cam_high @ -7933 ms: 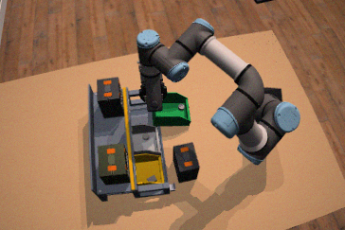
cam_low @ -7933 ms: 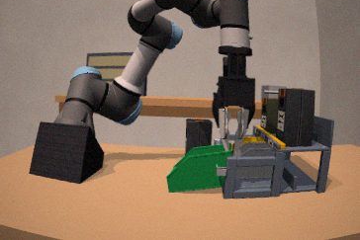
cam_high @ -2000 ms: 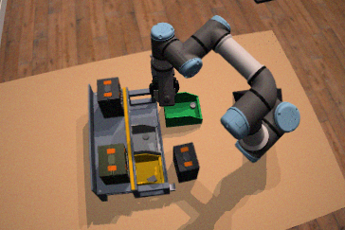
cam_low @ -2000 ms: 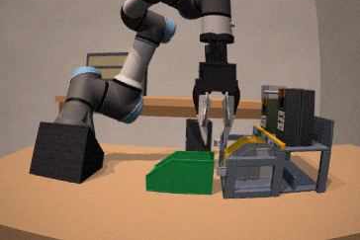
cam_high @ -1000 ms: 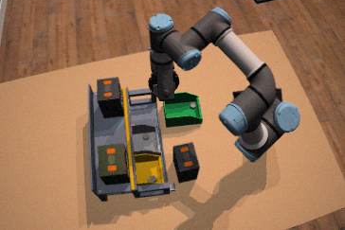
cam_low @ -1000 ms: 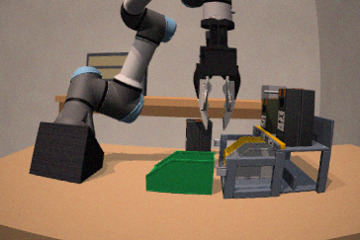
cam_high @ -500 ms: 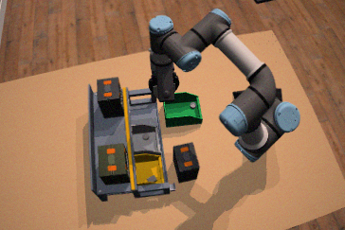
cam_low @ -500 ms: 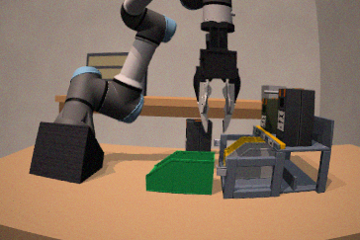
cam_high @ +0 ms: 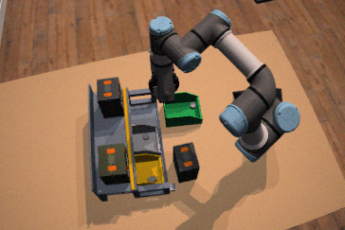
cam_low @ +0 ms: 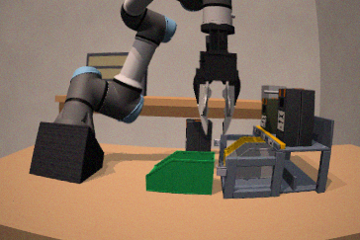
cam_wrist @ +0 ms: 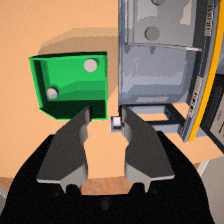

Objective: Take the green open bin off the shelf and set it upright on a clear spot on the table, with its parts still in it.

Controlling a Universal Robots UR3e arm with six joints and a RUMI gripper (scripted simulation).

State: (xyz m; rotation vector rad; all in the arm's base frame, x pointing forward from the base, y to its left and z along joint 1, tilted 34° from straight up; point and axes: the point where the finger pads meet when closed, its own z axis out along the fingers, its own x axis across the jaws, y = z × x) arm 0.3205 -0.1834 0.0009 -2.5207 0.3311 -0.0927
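The green open bin (cam_high: 182, 109) stands upright on the table just right of the grey shelf (cam_high: 125, 141). It also shows in the exterior view (cam_low: 181, 173) and in the wrist view (cam_wrist: 72, 85). Two small grey round parts (cam_wrist: 90, 65) lie inside it. My gripper (cam_low: 215, 129) hangs pointing down above the bin's shelf-side wall, clear of it. The fingers stand a little apart with nothing between them. From the top view the gripper (cam_high: 163, 91) sits over the bin's left edge.
The shelf holds a yellow bin (cam_high: 148, 168), a grey bin (cam_high: 142, 140) and two dark boxes (cam_high: 109, 96) (cam_high: 113, 162). Another dark box (cam_high: 186, 161) stands on the table in front of the green bin. The robot base (cam_high: 258, 136) is to the right.
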